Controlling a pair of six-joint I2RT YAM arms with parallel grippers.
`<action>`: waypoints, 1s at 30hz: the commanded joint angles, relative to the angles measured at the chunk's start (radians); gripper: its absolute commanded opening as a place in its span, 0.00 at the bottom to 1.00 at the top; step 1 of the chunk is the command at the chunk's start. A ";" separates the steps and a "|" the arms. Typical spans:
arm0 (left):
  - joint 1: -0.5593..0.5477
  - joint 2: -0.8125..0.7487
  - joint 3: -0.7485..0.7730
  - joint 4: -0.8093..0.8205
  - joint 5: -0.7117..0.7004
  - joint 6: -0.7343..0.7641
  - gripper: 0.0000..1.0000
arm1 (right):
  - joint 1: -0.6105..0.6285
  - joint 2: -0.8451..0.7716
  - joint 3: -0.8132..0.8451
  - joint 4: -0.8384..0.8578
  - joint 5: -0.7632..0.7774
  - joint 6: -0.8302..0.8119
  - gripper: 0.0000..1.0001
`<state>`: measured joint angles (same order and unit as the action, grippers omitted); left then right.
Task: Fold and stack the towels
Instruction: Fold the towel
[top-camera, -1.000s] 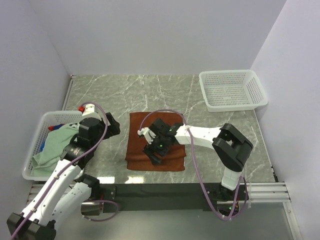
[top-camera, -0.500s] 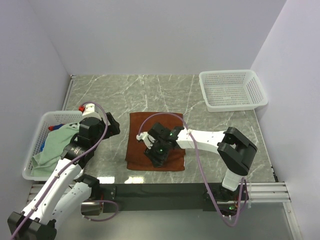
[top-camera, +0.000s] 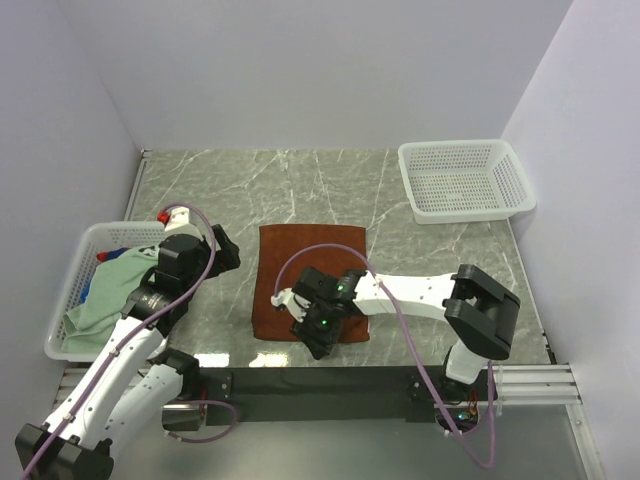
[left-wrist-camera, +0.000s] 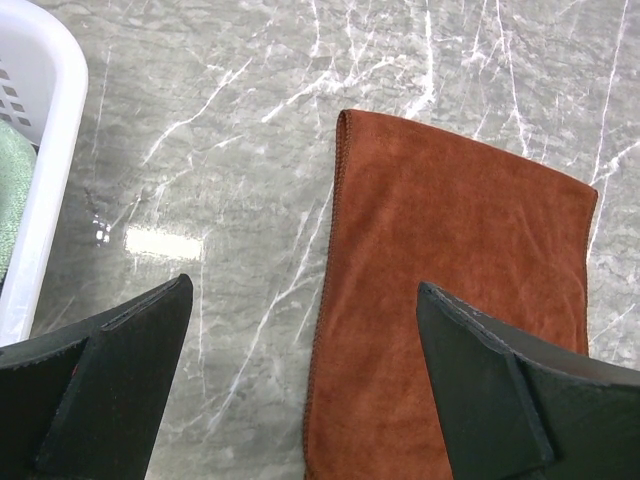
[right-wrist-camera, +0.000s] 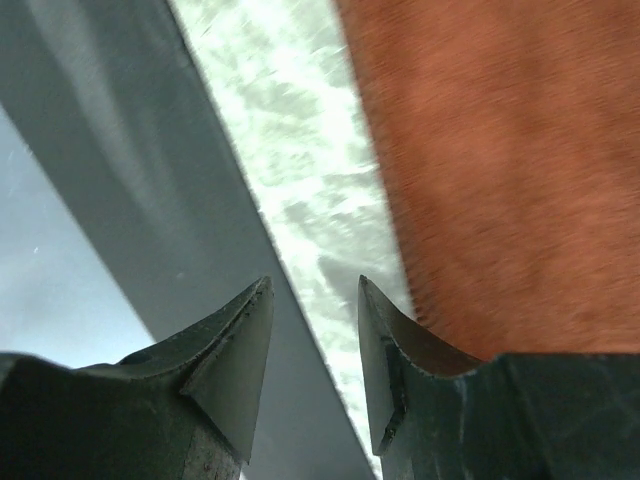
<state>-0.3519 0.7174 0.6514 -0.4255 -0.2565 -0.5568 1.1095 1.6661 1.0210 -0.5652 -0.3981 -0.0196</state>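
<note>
A rust-brown towel (top-camera: 312, 270) lies folded flat in the middle of the table. It also shows in the left wrist view (left-wrist-camera: 460, 260) and the right wrist view (right-wrist-camera: 500, 150). My right gripper (top-camera: 318, 332) hangs low over the towel's near edge. Its jaws (right-wrist-camera: 315, 290) stand a little apart with nothing between them, just off the middle of that edge. My left gripper (top-camera: 226, 250) is wide open and empty, above the table left of the towel (left-wrist-camera: 300, 300). A mint-green towel (top-camera: 105, 290) lies in the left basket over a blue one (top-camera: 88, 288).
A white mesh basket (top-camera: 62, 290) stands at the left edge, and its rim shows in the left wrist view (left-wrist-camera: 50, 180). A second white basket (top-camera: 465, 180) stands at the back right. The table's dark front edge (right-wrist-camera: 150, 200) runs right under the right gripper.
My right gripper has slid from the middle of the rust-brown towel toward me, to its near edge. The left arm has not moved.
</note>
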 joint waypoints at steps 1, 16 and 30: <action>0.007 0.002 0.019 0.030 0.019 0.021 0.99 | 0.018 -0.054 -0.015 -0.054 -0.018 0.018 0.47; 0.005 0.016 0.017 0.025 0.049 0.021 0.99 | -0.111 -0.172 0.074 -0.059 0.416 0.245 0.47; 0.005 0.030 0.017 0.025 0.063 0.026 0.99 | -0.145 -0.084 -0.019 -0.061 0.532 0.380 0.45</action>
<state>-0.3519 0.7460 0.6514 -0.4271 -0.2096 -0.5529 0.9596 1.6402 1.0496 -0.6193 0.1089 0.2966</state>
